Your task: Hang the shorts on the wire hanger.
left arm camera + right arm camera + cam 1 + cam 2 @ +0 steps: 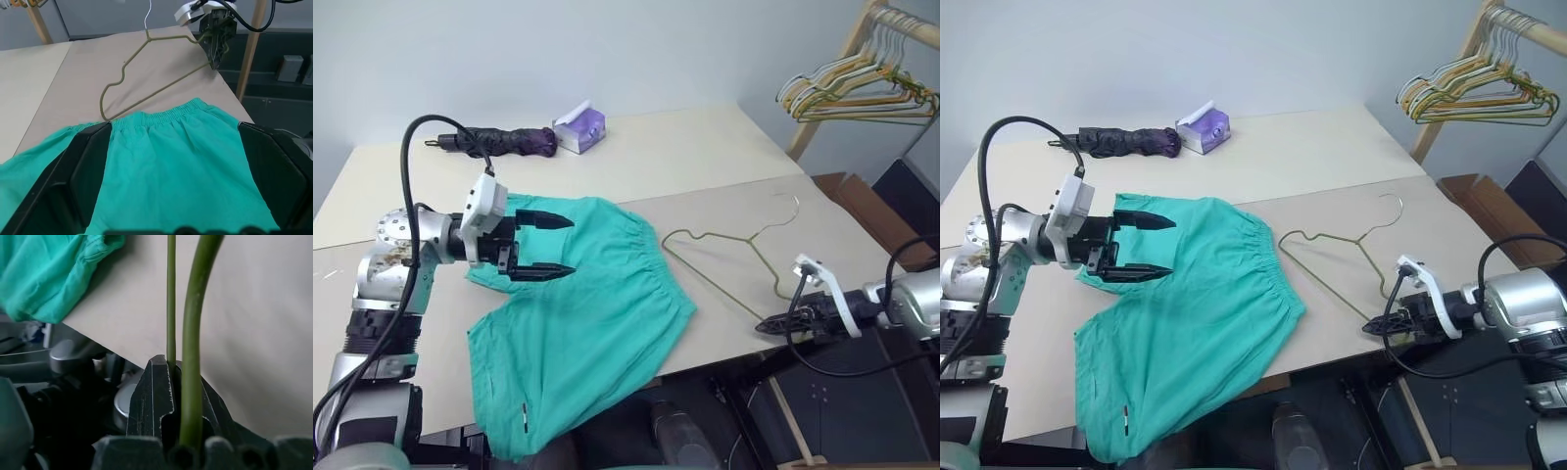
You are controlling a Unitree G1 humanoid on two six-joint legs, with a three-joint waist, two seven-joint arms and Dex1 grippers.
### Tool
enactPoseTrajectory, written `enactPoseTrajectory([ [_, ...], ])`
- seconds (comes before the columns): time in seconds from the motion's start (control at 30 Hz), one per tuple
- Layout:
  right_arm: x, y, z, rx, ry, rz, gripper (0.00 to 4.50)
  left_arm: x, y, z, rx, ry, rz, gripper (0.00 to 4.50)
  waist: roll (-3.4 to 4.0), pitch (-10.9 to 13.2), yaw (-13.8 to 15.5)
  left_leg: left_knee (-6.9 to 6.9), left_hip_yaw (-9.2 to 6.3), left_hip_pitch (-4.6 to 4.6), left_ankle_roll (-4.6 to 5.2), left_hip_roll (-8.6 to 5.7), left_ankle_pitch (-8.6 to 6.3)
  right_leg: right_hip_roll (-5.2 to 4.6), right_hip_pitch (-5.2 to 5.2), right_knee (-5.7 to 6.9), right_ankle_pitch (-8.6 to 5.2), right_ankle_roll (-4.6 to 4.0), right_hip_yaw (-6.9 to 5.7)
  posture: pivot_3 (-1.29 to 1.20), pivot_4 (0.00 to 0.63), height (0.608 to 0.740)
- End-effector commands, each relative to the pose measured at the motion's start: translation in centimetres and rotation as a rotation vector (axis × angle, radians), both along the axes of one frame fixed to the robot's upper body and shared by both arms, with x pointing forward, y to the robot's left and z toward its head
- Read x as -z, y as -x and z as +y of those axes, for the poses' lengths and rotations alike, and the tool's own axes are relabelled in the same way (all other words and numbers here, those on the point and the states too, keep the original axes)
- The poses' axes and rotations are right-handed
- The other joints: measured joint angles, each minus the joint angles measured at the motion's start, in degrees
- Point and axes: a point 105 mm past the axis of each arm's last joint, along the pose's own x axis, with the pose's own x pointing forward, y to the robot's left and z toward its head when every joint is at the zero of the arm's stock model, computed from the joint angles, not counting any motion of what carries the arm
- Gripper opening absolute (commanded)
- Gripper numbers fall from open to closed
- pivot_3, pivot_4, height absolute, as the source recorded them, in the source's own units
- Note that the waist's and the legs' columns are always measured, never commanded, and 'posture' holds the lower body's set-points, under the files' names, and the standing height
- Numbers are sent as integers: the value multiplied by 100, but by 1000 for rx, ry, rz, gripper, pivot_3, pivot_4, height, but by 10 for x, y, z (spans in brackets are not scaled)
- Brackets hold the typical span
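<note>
- Left eye view: a dark folded umbrella (499, 140) and a purple tissue box (579, 127) lie far back on the table (724, 157); coloured hangers (862, 93) hang at right.
- Soft teal shorts (592, 313) — gathered waistband — lie flat beneath the left gripper (553, 247), jaws spread, holding nothing.
- Right gripper (1378, 327) pinches the thin wire hanger (724, 259) at its corner, beside the shorts.

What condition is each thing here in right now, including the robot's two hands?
Shorts: spread flat, one leg hanging over the table edge.
Wire hanger: lying on the table, one corner pinched.
Left hand: open, above the shorts.
Right hand: shut on the wire hanger.
Umbrella: folded, lying flat.
Coloured hangers: hanging from a rail.
</note>
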Motion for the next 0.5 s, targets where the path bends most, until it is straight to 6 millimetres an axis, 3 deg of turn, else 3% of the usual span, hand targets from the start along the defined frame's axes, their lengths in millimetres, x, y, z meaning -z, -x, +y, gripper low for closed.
enactPoseTrajectory([
  [0.03, -14, -7, 7, -17, -72, -30, 0, -13, 6, 3, -13, 4, -50, 4460, 2, 1, 49, 0, 0, 0, 0, -1, 0, -1, 0, 0, 0, 0, 0, -51, 90, 740],
  [0.3, -22, -2, 15, -92, -139, -17, 0, -13, 11, 5, -36, 1, -54, 4460, 3, 2, 332, 0, 1, 0, 2, 0, -2, 1, -1, -2, -1, -1, -1, -18, 100, 740],
  [0.5, -13, -7, 15, -127, -67, -8, 0, -10, 13, 6, -48, -6, -57, 4460, 3, 4, 515, 0, 4, -2, 3, 1, -2, 1, -2, -5, -2, -3, -3, -4, 101, 740],
])
